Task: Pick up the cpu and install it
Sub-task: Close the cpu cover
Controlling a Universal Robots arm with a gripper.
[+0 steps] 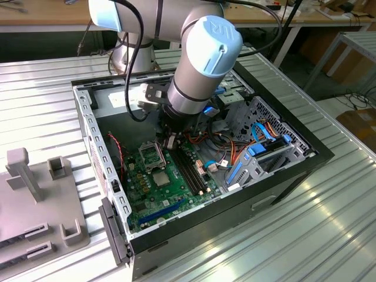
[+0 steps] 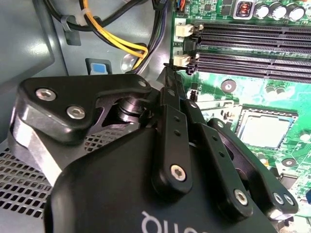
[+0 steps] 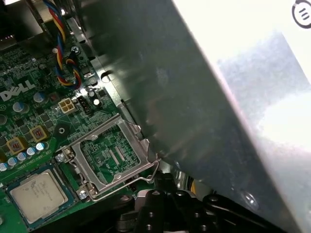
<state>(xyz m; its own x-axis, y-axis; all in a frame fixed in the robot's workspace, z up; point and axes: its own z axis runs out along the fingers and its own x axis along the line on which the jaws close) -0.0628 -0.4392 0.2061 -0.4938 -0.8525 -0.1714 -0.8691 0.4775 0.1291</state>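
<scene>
The cpu [image 3: 39, 194], a flat square with a matte silvery-grey top, lies on the green motherboard [image 3: 43, 111], just beside the open rectangular metal socket frame [image 3: 109, 158]. The black, bolted gripper [image 1: 171, 142] hangs near that frame, apart from the cpu. It is clenched shut.

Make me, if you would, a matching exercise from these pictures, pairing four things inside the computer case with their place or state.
Things:
1. small square silvery-grey cpu
2. rectangular metal socket frame
3. long black memory slots
4. yellow cable bundle

Places or states:
A. set in parallel rows
B. open, green motherboard showing through its middle
C. lying flat beside the open frame
D. running past the grey case wall

Pairs: 1-C, 2-B, 3-A, 4-D.
</scene>
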